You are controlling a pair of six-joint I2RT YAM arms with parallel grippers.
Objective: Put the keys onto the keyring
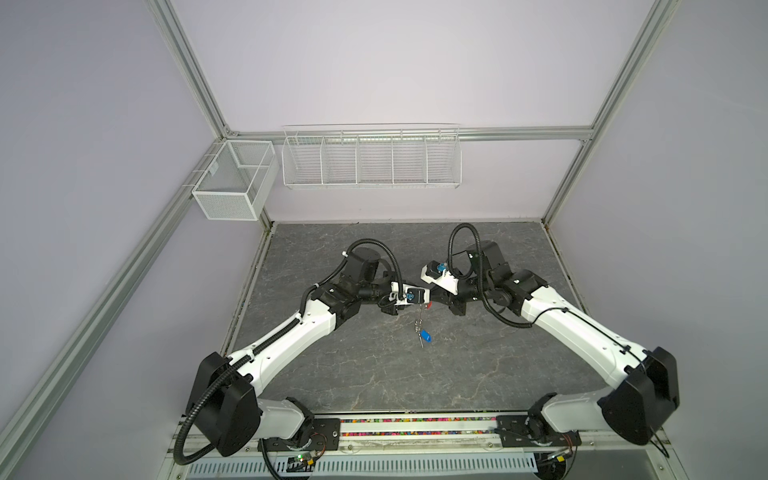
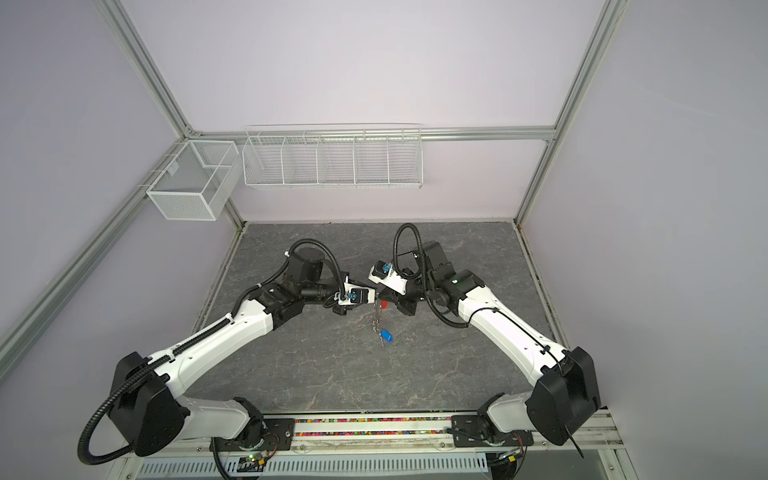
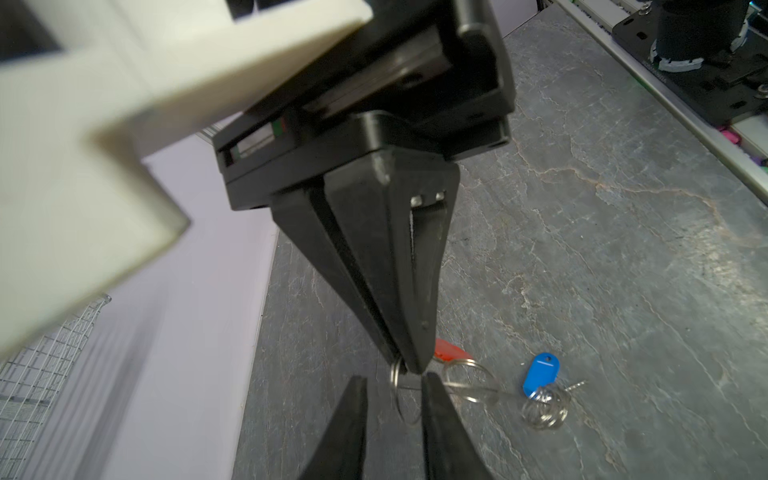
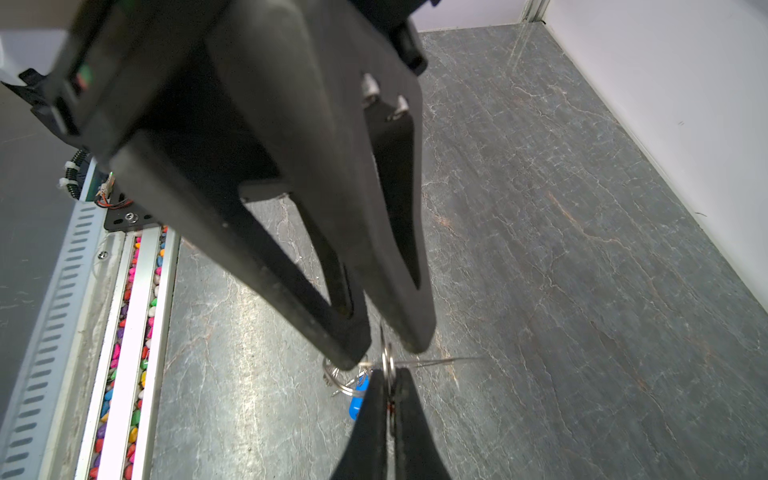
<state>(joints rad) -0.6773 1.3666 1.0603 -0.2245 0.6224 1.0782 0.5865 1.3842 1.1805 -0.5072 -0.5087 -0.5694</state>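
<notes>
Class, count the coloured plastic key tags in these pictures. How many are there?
2. The blue tag lies on the table; the red tag sits at the right hand, partly hidden. No others show.

Light is bright, even and soft, coming from above; my arms [image 1: 299, 332] throw only faint shadows on the table [image 1: 374, 374]; the frame bars [image 1: 193, 70] splay outward toward the edges of both top views; in the left wrist view my fingers [image 3: 353, 436] and white mount [image 3: 83, 124] are blurred.
</notes>
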